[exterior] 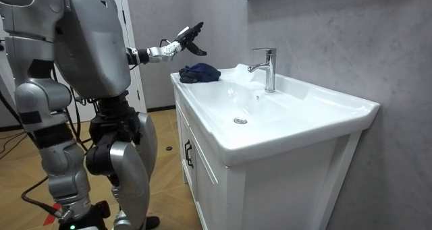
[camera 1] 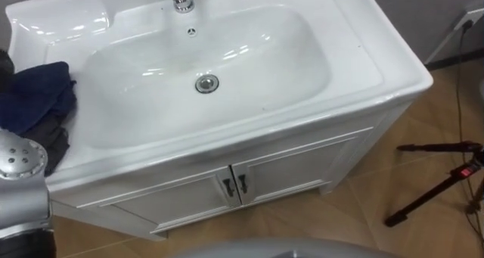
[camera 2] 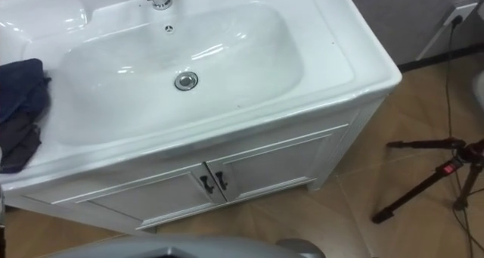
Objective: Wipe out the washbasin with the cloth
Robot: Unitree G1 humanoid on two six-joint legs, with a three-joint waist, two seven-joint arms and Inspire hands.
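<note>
The robot's left hand [exterior: 190,36] was raised with its fingers spread, holding nothing. The dark blue cloth [exterior: 200,72] lay below it, apart, on the basin [exterior: 304,112] rim.

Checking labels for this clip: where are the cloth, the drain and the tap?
cloth [camera 1: 34,91], left eye view, middle of the blue folds.
drain [camera 1: 206,83], left eye view, centre of the metal ring.
tap [exterior: 271,71], room view, on its upright stem.
</note>
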